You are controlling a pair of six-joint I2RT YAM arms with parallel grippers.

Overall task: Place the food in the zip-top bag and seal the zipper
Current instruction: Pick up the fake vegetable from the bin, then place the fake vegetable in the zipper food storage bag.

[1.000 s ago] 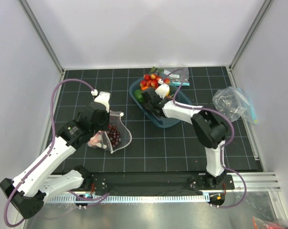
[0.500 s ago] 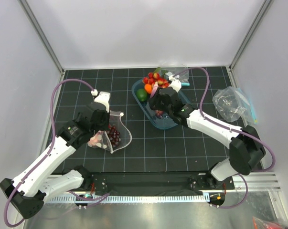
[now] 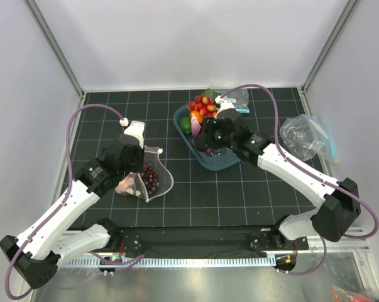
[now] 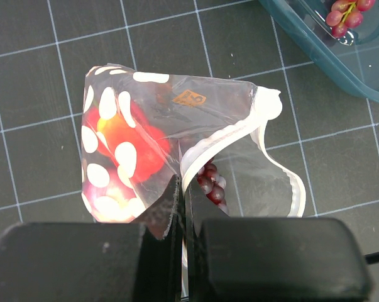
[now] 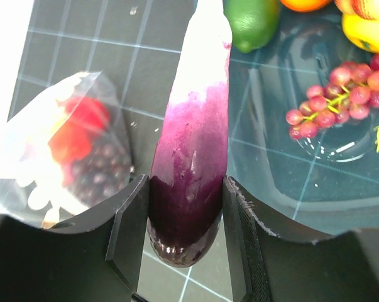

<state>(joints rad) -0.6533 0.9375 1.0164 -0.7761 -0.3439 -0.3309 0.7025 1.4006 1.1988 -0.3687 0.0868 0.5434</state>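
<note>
A purple-pink eggplant (image 5: 190, 157) is clamped between the two fingers of the right gripper (image 5: 186, 234), which are closed against its sides. In the right wrist view its long axis runs up and down the frame, with the pale end at the top and the dark purple end at the bottom between the pads. Below it lies the blue tray (image 5: 283, 189), which holds a spare grape bunch (image 5: 340, 100) and a green lime (image 5: 252, 22). The dotted zip-top bag (image 3: 153, 176) lies on the black grid mat toward the lower left of the top view, down and to the left of the raised eggplant and well apart from it. In the right wrist view the bag sits at the left edge. The left gripper (image 4: 181, 195) is pinched shut on one lip of the bag, at the bottom centre of the left wrist view. This lifts the white zipper (image 4: 230, 132) into an open loop that gapes toward the lower right of that view. Inside the bag a red tomato (image 4: 129, 141) fills the left side, and dark grapes (image 4: 211, 185) sit at the mouth. The left arm is already at the bag, so the right arm probably has to carry the eggplant to the mouth. The gap looks narrow, so the eggplant probably needs to go in end first.
</note>
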